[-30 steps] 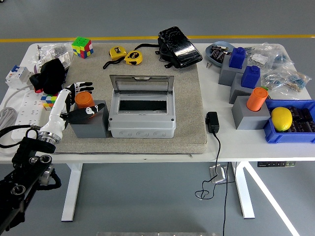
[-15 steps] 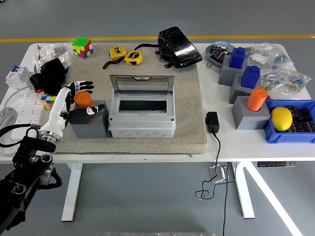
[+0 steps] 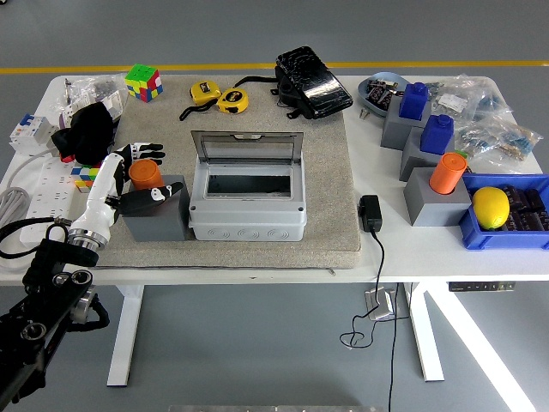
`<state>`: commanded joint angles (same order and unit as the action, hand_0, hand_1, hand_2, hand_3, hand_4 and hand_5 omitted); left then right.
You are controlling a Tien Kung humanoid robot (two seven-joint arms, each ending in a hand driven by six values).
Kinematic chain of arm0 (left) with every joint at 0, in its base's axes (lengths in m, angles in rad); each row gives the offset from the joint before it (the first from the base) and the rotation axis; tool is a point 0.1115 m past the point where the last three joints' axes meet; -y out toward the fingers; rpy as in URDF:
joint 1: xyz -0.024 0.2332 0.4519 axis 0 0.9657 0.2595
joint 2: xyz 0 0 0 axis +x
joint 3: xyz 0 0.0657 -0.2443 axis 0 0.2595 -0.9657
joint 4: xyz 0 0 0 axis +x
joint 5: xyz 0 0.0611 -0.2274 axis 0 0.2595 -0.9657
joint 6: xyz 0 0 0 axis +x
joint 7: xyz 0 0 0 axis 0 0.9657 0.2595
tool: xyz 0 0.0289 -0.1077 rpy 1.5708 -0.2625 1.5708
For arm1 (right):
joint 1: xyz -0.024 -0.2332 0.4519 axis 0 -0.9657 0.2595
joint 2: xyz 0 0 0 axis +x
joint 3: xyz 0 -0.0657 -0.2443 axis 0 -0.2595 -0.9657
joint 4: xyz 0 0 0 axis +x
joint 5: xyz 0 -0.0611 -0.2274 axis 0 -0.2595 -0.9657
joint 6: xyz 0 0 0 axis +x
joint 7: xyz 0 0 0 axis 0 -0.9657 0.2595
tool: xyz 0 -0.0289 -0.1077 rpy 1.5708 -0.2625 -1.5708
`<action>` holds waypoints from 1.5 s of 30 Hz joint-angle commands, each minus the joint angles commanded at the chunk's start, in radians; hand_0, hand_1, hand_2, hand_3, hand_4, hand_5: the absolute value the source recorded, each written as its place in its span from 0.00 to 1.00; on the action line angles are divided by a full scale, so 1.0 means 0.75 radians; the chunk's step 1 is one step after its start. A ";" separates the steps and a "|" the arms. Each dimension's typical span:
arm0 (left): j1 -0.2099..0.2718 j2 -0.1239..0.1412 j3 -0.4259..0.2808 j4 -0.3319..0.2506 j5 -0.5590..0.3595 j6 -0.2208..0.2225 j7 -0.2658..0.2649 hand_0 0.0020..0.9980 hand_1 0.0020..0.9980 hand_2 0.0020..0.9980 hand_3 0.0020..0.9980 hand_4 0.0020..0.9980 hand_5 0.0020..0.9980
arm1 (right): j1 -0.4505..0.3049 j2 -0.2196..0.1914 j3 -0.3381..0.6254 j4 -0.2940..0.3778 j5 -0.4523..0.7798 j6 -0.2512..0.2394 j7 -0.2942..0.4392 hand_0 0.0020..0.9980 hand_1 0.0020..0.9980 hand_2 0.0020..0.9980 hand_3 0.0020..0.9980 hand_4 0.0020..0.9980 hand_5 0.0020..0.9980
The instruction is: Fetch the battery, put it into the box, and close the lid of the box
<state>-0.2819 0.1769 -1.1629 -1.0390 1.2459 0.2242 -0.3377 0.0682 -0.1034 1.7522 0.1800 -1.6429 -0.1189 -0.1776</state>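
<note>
The left hand (image 3: pixel 137 176) cups the orange battery (image 3: pixel 146 174) standing on its grey holder block (image 3: pixel 158 215), thumb in front, fingers (image 3: pixel 146 149) spread behind, not clamped. Beside it, the grey box (image 3: pixel 248 206) stands with lid (image 3: pixel 247 147) raised.

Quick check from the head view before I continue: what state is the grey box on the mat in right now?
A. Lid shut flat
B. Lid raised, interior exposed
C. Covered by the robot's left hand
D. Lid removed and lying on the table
B: the grey box has its clear lid standing up at the back, with the dark interior showing, while the left hand is beside it at the orange battery.
</note>
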 joint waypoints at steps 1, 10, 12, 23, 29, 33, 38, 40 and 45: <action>0.001 0.000 0.000 0.000 -0.001 0.001 -0.001 0.49 0.62 0.58 0.59 1.00 0.02 | 0.000 0.000 0.001 0.000 -0.001 0.000 0.000 0.85 0.85 0.82 0.87 1.00 1.00; 0.005 -0.005 0.001 0.000 -0.011 0.007 -0.004 0.43 0.56 0.48 0.50 1.00 0.02 | -0.001 0.000 0.002 0.000 -0.006 0.001 0.001 0.85 0.85 0.82 0.87 1.00 1.00; 0.005 -0.006 0.003 0.001 -0.015 0.009 -0.005 0.43 0.56 0.48 0.50 1.00 0.02 | 0.001 0.000 0.005 0.000 -0.008 0.000 0.000 0.85 0.85 0.82 0.87 1.00 1.00; 0.006 -0.012 0.000 0.005 -0.025 0.022 -0.009 0.20 0.37 0.35 0.36 1.00 0.03 | -0.004 0.006 0.005 0.000 -0.013 0.001 0.002 0.85 0.85 0.82 0.87 1.00 1.00; 0.004 -0.015 0.000 0.010 -0.030 0.033 -0.013 0.15 0.23 0.28 0.25 1.00 0.04 | 0.000 0.006 0.005 0.000 -0.014 0.000 0.002 0.85 0.85 0.82 0.87 1.00 1.00; -0.001 -0.017 0.000 0.012 -0.032 0.043 -0.016 0.09 0.15 0.22 0.20 1.00 0.04 | 0.004 0.005 0.009 0.000 -0.013 -0.001 0.003 0.85 0.85 0.82 0.87 1.00 1.00; -0.002 -0.021 0.000 0.014 -0.040 0.056 -0.021 0.06 0.12 0.19 0.18 1.00 0.05 | 0.005 0.007 0.011 0.000 -0.013 -0.002 0.003 0.85 0.85 0.82 0.87 1.00 1.00; -0.002 -0.022 0.001 0.013 -0.041 0.061 -0.023 0.06 0.12 0.19 0.18 1.00 0.05 | 0.006 0.008 0.013 0.000 -0.014 -0.002 0.004 0.85 0.85 0.82 0.87 1.00 1.00; -0.004 -0.024 0.003 0.011 -0.042 0.071 -0.027 0.05 0.10 0.17 0.16 1.00 0.05 | 0.007 0.007 0.015 0.000 -0.014 -0.002 0.003 0.85 0.85 0.82 0.87 1.00 1.00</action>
<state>-0.2849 0.1593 -1.1608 -1.0308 1.2143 0.2777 -0.3577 0.0736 -0.0983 1.7631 0.1800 -1.6535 -0.1205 -0.1751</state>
